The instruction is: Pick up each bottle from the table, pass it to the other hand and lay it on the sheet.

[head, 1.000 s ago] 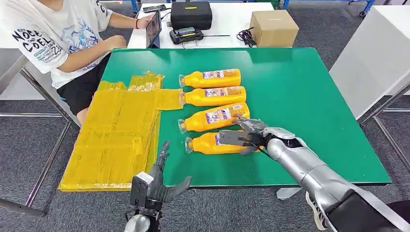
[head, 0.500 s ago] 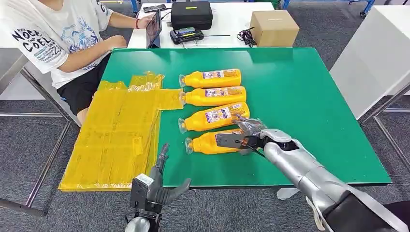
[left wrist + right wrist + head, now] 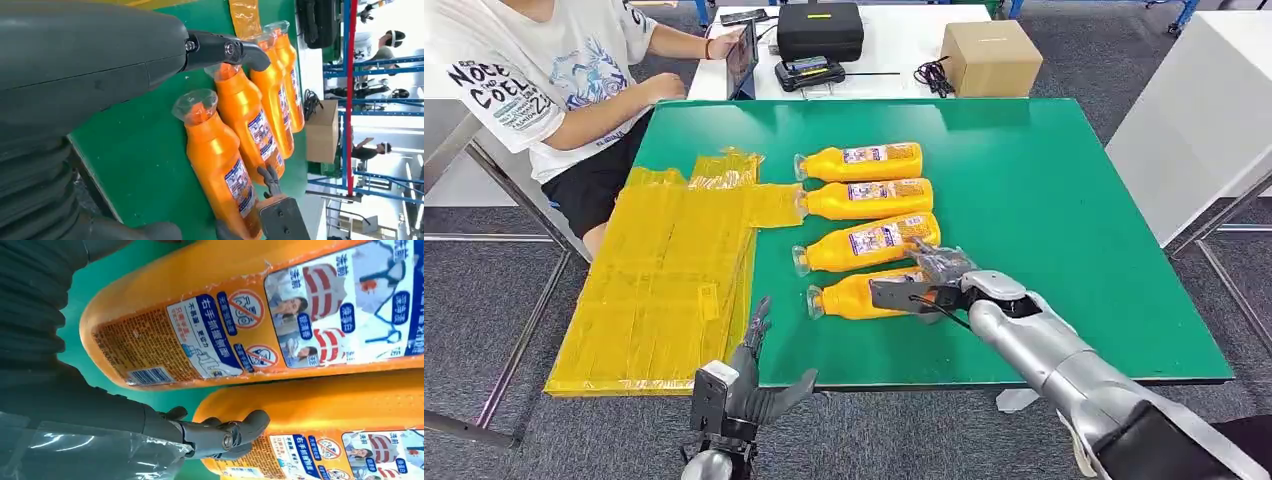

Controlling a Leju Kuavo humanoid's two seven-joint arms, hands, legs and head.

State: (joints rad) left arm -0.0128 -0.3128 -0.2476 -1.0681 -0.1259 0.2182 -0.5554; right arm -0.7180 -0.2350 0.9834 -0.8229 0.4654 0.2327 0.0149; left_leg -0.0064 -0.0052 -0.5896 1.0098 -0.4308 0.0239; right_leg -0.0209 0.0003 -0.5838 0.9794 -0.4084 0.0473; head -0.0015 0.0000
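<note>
Four orange bottles lie side by side on the green table (image 3: 1044, 200), caps toward the yellow sheet (image 3: 664, 270) at the left. My right hand (image 3: 924, 283) straddles the base end of the nearest bottle (image 3: 852, 298) (image 3: 225, 315): the thumb lies along its front and the fingers (image 3: 225, 435) reach into the gap beside the second bottle (image 3: 864, 245) (image 3: 325, 405). A strip of green shows between those fingers and the nearest bottle, which rests on the table. My left hand (image 3: 749, 380) is open above the table's front edge, and its wrist view looks at the nearest bottle (image 3: 220, 160).
Two more bottles (image 3: 864, 198) (image 3: 859, 162) lie farther back. A person (image 3: 534, 70) sits at the far left corner with a tablet. On a white table behind stand a cardboard box (image 3: 989, 55) and a black case (image 3: 819, 30).
My right hand has crept a little to the left along the nearest bottle. The bottle has not moved, and my left hand has stayed in place.
</note>
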